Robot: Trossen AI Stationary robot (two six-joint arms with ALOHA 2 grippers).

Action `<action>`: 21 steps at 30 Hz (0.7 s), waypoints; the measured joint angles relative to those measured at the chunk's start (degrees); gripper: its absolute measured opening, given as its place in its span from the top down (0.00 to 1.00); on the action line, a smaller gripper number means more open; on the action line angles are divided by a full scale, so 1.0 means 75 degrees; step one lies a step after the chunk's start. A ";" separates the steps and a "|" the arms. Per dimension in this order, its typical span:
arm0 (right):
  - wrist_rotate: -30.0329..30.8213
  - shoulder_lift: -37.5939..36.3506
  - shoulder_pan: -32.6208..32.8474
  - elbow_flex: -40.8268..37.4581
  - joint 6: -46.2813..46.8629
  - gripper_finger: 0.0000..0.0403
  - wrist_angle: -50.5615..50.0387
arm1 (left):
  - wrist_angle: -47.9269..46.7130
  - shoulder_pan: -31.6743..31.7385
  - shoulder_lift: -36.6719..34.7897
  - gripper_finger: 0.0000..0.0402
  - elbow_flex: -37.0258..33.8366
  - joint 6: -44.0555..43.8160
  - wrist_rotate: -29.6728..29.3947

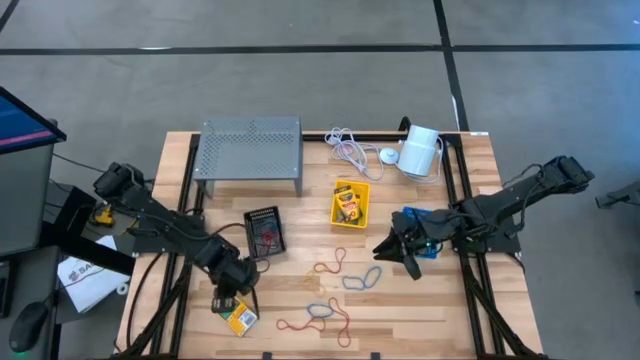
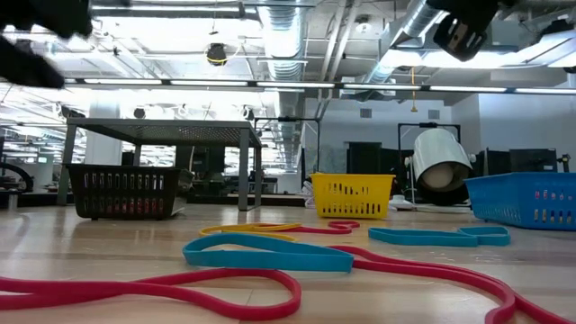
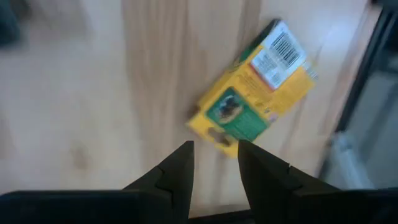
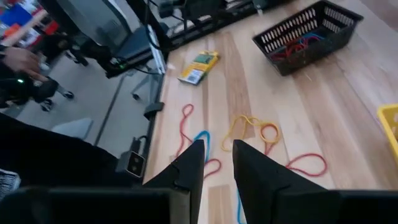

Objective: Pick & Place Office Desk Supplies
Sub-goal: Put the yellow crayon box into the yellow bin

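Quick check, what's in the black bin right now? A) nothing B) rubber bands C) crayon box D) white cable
B: the right wrist view shows red and blue rubber bands lying inside the black bin; the loose crayon box lies on the table, apart from it.

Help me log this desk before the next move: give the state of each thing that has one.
Crayon box: flat on table, not gripped.
Left gripper: open, above that box.
Right gripper: open, empty.
Black bin: holds bands.
Yellow bin: holds crayon box.
Rubber bands: loose on table.
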 joint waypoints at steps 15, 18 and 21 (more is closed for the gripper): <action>0.0111 0.0555 0.0606 0.0000 -0.0168 0.80 -0.0072 | 0.2540 0.0003 0.0000 0.70 -0.1588 -0.1957 0.0751; 0.0119 0.0553 0.0690 0.0000 -0.0272 0.80 -0.0080 | 0.2475 -0.0037 0.0000 0.70 -0.1682 -0.1153 0.0722; 0.0119 0.0551 0.0767 0.0000 -0.0313 0.80 -0.0083 | 0.2366 -0.0038 0.0000 0.70 -0.1803 -0.0589 0.0644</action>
